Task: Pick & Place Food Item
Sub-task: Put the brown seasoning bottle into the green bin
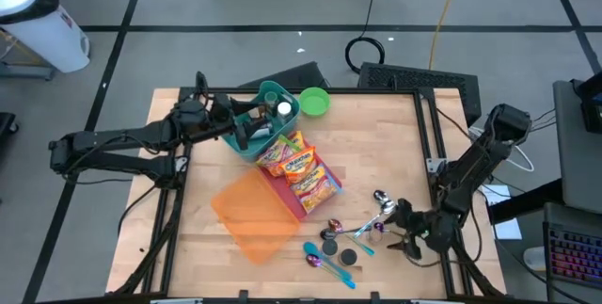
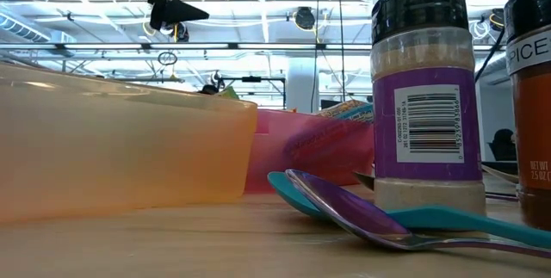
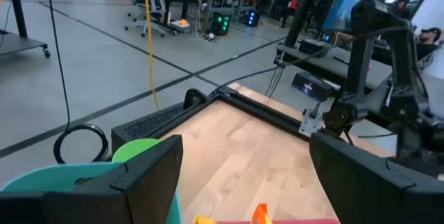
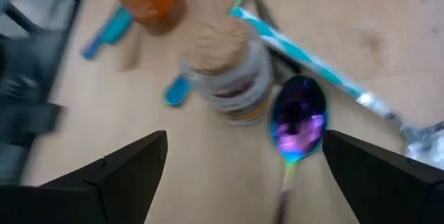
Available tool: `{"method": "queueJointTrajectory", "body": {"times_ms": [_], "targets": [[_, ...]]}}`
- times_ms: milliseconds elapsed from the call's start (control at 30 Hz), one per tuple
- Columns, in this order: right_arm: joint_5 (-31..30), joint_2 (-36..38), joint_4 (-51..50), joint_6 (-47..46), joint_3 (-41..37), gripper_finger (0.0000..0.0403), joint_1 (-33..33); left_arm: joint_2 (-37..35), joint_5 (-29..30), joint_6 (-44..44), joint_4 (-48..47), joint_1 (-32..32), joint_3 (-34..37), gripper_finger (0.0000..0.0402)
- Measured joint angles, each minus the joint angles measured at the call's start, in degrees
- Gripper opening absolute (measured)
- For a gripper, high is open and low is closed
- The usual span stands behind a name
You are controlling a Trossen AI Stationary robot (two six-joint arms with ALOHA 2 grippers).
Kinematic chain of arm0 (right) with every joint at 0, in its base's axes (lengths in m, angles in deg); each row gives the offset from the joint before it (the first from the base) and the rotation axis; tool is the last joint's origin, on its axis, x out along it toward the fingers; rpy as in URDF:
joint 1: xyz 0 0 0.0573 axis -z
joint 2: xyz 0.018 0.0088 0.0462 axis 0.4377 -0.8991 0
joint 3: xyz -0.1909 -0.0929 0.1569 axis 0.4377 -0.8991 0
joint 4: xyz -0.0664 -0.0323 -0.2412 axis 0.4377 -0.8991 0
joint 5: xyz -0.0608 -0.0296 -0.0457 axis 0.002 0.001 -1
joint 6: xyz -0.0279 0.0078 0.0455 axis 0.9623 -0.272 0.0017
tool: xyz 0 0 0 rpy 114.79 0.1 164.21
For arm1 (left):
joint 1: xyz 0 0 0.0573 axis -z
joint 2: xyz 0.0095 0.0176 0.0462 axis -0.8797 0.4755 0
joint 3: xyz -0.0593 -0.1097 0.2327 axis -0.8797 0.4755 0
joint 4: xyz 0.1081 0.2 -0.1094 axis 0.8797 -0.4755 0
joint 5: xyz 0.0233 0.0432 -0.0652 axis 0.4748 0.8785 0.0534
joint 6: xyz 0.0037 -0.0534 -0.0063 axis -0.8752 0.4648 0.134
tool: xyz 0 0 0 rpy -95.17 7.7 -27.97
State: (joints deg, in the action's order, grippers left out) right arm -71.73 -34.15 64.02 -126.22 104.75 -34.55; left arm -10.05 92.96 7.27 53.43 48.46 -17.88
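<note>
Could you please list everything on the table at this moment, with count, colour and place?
Bowl: one, teal, far left-centre, under the left gripper.
Small dish: one, green, beside the bowl.
Snack packets: several, orange and yellow, in a pink tray mid-table.
Container: one, translucent orange, near the tray.
Spice jars: three, two with black caps, near right.
Spoons: several, teal and iridescent, around the jars.
Left gripper: open, above the bowl.
Right gripper: open, near right by the spoons.

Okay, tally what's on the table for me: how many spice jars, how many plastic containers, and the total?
Spice jars: 3, purple-labelled jar, orange jar, clear-topped jar
Plastic containers: 4, teal bin, green bowl, pink tray, orange tray
Total: 7
</note>
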Motion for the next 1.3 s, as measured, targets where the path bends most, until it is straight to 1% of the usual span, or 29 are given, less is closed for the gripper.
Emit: {"method": "queueJointTrajectory", "body": {"times_ms": [167, 400, 533, 633, 700, 800, 1033, 1167, 1233, 1300], "targets": [[-1.8, -5.4, 7.0, 7.4, -2.1, 0.0377, 1.7, 0.0, 0.0, 0.0, 0.2, 0.0, 0.0, 0.0324], [-2.0, -12.4, 20.3, 17.5, -2.7, 0.0377, 3.2, 0.0, 0.0, -0.2, 0.3, 0.0, 0.0, 0.0324], [-4.1, -16.1, 24.4, 21.6, -2.7, 0.0376, 3.8, 0.0, 0.1, -0.2, 0.3, 0.0, 0.0, 0.0324], [-4.8, -17.3, 26.0, 23.1, -2.7, 0.0364, 3.9, 0.0, 0.1, -0.2, 0.3, 0.0, 0.0, 0.0324], [-5.6, -17.4, 26.7, 24.3, -2.7, 0.0344, 3.9, 0.0, 0.1, -0.1, 0.3, 0.0, 0.0, 0.0324], [-7.6, -17.4, 27.0, 24.7, -2.7, 0.0303, 3.9, 0.0, 0.2, -0.1, 0.3, 0.0, 0.0, 0.0324], [-7.3, -17.4, 27.0, 24.7, -2.7, 0.0186, 3.9, 0.0, 0.3, -0.1, 0.4, 0.0, 0.0, 0.0324], [-7.3, -17.0, 27.8, 26.3, -2.7, 0.0119, 3.9, 0.0, 0.3, -0.1, 0.3, 0.0, 0.0, 0.0324], [-7.3, -16.8, 28.9, 26.4, -2.7, 0.0093, 3.9, 0.0, 0.3, -0.1, 0.3, 0.0, 0.0, 0.0324], [-7.3, -16.8, 29.5, 26.0, -2.7, 0.0076, 3.9, 0.0, 0.3, -0.1, 0.3, 0.0, 0.0, 0.0324]]}}
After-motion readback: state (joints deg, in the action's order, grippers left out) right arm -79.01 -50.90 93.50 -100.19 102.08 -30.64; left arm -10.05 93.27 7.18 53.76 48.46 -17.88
